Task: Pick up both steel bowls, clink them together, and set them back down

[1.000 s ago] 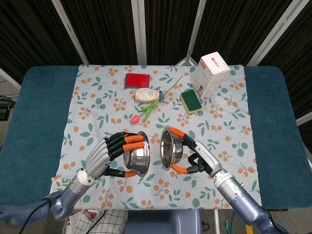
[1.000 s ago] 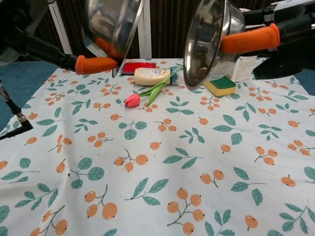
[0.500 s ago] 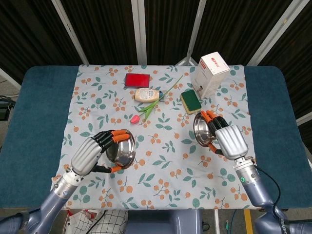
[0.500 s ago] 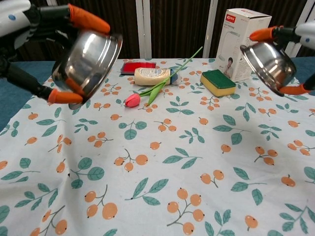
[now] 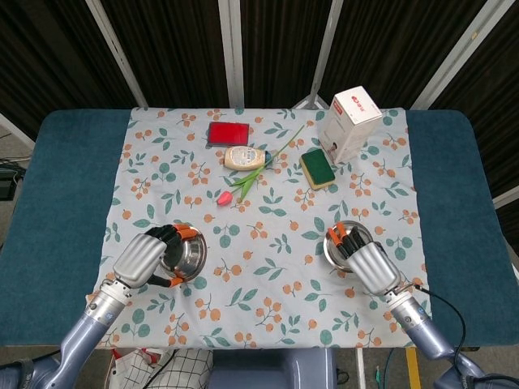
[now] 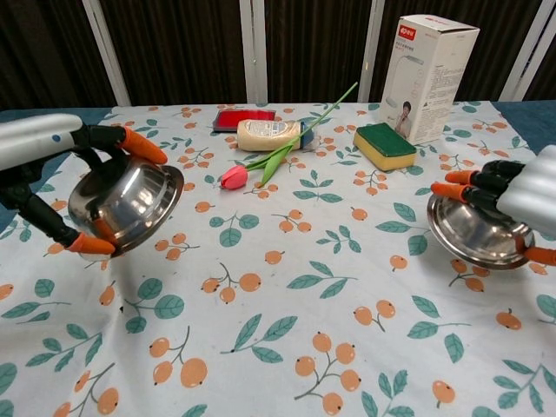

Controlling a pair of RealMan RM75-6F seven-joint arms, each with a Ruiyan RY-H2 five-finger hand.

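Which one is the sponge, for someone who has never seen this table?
Start at the tall white carton standing at the far right of the flowered cloth. The sponge lies just in front of it: a flat block, green on top with a yellow underside, unlike the red pad and cream bottle further left.

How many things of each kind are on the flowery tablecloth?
Shiny round steel bowls: 2, one in the left hand, one in the right hand
Flat red cases: 1
Cream squeeze bottles: 1
Pink tulips with green stems: 1
Green and yellow sponges: 1
White cardboard boxes: 1
Total: 7
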